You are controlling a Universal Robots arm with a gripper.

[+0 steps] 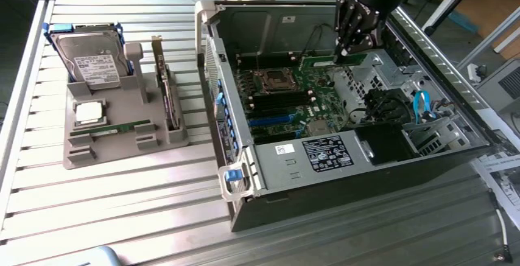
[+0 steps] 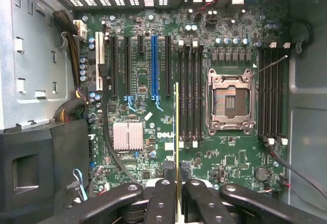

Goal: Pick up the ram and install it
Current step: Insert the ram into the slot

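Observation:
My gripper (image 1: 355,45) hangs inside the open computer case (image 1: 268,168), above the motherboard (image 1: 313,105). It is shut on a ram stick (image 1: 323,63), a slim green board held level under the fingers. In the wrist view the ram (image 2: 177,127) shows edge-on as a thin yellow-green line between the black fingers (image 2: 162,198) of the gripper (image 2: 177,182). It hovers beside the black memory slots (image 2: 190,96), left of the CPU socket (image 2: 230,101). A second ram stick (image 1: 114,129) lies on the grey holder (image 1: 97,156) outside the case.
The grey holder also carries a hard drive (image 1: 96,62), a silver CPU chip (image 1: 89,112) and an upright expansion card (image 1: 167,92). More memory slots (image 2: 271,96) sit beyond the socket. Case walls, a drive cage (image 1: 422,138) and blue cables (image 1: 421,105) crowd the exterior view's right.

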